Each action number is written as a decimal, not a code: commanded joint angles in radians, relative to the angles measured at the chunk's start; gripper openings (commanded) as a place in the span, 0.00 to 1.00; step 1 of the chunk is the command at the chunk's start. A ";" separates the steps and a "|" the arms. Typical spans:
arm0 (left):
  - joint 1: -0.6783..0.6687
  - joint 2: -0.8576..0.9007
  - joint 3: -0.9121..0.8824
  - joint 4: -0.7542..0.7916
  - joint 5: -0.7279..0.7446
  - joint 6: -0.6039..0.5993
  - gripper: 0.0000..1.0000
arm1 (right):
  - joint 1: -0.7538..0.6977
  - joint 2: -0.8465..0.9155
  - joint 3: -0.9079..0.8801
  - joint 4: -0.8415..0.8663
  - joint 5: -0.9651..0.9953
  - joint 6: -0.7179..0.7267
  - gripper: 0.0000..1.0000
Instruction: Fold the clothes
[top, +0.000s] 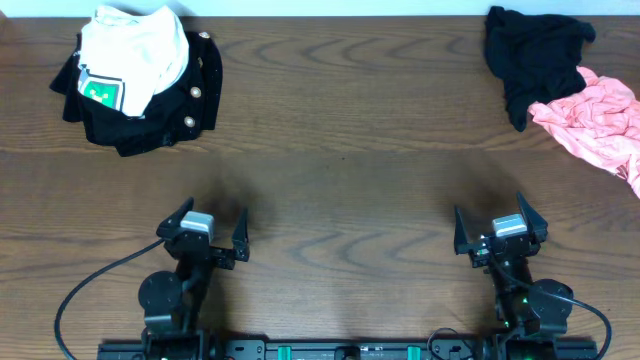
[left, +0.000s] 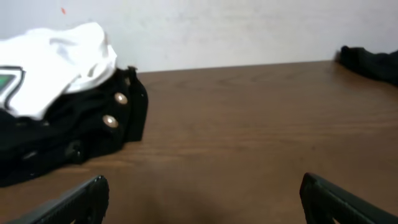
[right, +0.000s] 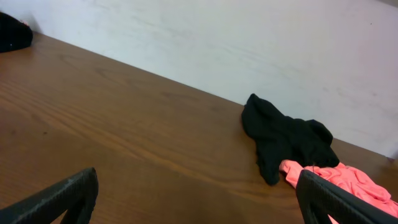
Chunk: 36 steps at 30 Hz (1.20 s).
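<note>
1. My left fingers (top: 240, 238) are standing spread wide apart at the near left of the counter (top: 340, 140), gripping nothing. Both dark tips are showing at the bottom corners of my left wrist view.
2. My right fingers (top: 462, 235) are gaping just as wide at the near right, and they too are holding nothing.
3. The white T-shirt (top: 135, 45) is lying bunched in the far left corner, its green-and-black print (top: 102, 92) facing up.
4. It is resting on top of a crumpled black piece with gold buttons (top: 160, 125), which is spreading out beneath it on the nearer sides.
5. A black garment (top: 530, 50) is lying heaped in the far right corner. A pink garment (top: 600, 120) is touching its nearer right side and running to the counter's right edge.
6. Both piles are lying well apart from my fingers and from each other, with plain brown wood grain showing between.
7. A pale wall (right: 249, 50) is rising just behind the counter's far edge.
8. In my right wrist view only a dark edge of the left pile is peeking in at the top left corner.
</note>
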<state>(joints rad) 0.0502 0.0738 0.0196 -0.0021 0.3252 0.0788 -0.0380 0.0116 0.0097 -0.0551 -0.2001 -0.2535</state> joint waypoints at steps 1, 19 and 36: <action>-0.004 -0.040 -0.016 -0.046 -0.012 -0.005 0.98 | -0.006 -0.006 -0.004 -0.001 0.009 0.013 0.99; -0.022 -0.070 -0.016 -0.042 -0.002 -0.005 0.98 | -0.006 -0.006 -0.004 -0.001 0.009 0.013 0.99; -0.022 -0.070 -0.016 -0.042 -0.002 -0.005 0.98 | -0.006 -0.006 -0.004 -0.001 0.009 0.013 0.99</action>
<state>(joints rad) 0.0319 0.0120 0.0223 -0.0093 0.3141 0.0784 -0.0380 0.0116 0.0097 -0.0547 -0.2001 -0.2531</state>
